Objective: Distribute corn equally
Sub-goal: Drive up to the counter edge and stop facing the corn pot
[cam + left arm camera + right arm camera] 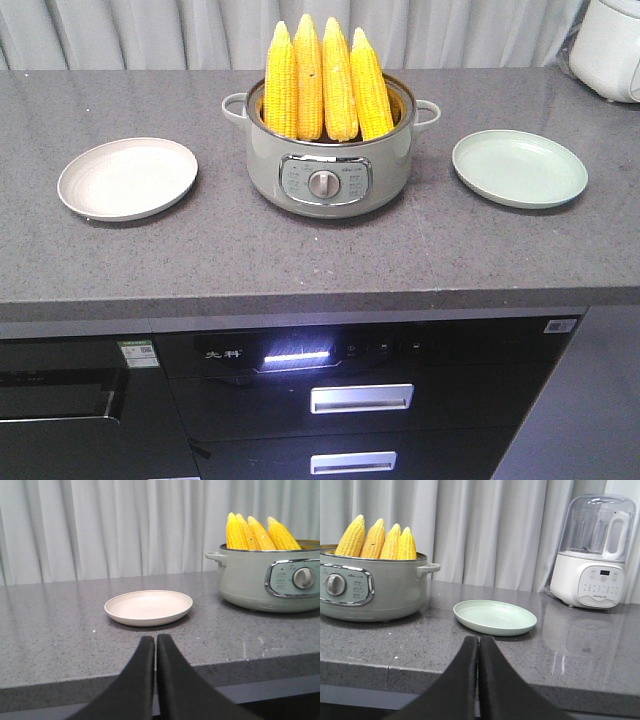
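Holding both grippers low at the near edge of the grey countertop (pixel 300 250), I had each one clenched on nothing. The left gripper (pixel 155 639) showed its two black fingers pressed together right to the tips, and the right gripper (pixel 478 639) showed the same. The corn (pixel 327 80), four yellow cobs, stood on end in the pale green cooker (pixel 325 165), tips up, packed close in a row and rising well above its rim. From my left gripper the cobs lay ahead and well off to the right, higher than the fingertips. From my right gripper they lay ahead and well off to the left, likewise above fingertip level. Neither gripper touched a cob or the cooker. Straight ahead of the left gripper, a little beyond its tips, sat a beige plate (pixel 148 607), with the cooker to its right and apart from it. Ahead of the right gripper and slightly to its right sat a light green plate (pixel 495 616), apart from the cooker on its left. Farther right of that gripper, at the back of the counter, stood a white blender (pixel 592 555) with a clear jug.
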{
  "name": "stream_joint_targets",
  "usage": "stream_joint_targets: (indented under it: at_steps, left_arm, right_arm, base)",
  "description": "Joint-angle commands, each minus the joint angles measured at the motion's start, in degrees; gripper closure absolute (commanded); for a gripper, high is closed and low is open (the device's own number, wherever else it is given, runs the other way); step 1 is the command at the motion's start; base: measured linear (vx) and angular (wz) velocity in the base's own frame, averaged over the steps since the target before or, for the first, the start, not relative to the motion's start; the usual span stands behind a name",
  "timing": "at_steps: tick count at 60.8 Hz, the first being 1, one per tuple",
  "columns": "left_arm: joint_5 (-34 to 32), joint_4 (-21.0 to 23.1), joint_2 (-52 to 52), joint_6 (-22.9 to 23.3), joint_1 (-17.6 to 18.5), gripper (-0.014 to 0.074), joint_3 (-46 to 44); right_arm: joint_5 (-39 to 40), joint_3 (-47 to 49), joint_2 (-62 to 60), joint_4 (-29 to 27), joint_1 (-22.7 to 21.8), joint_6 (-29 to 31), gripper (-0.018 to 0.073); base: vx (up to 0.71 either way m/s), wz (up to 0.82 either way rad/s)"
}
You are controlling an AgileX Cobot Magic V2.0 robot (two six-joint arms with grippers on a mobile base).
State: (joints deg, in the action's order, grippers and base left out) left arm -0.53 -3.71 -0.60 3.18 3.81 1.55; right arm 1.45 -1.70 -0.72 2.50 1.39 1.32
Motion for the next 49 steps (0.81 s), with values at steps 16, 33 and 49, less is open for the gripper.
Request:
stream_joint_targets:
  at_steps: [16, 33, 49]
  left_arm:
    - [-4.1, 0.1, -1.0, 0.2, 0.2, 0.0603, 0.2]
    - [-4.1, 0.1, -1.0, 0.2, 0.2, 0.0603, 0.2]
    - [-4.1, 0.1, -1.0, 0.2, 0.2, 0.0603, 0.2]
  right_arm:
    - [4.6, -0.4, -0.3, 0.4, -0.2, 0.3, 0.0564]
    - [4.6, -0.4, -0.3, 0.4, -0.2, 0.3, 0.0564]
    - [4.6, -0.4, -0.3, 0.4, -0.2, 0.3, 0.0564]
  base:
    - [0.10, 0.02]
    - [0.10, 0.00]
    - [0.08, 0.00]
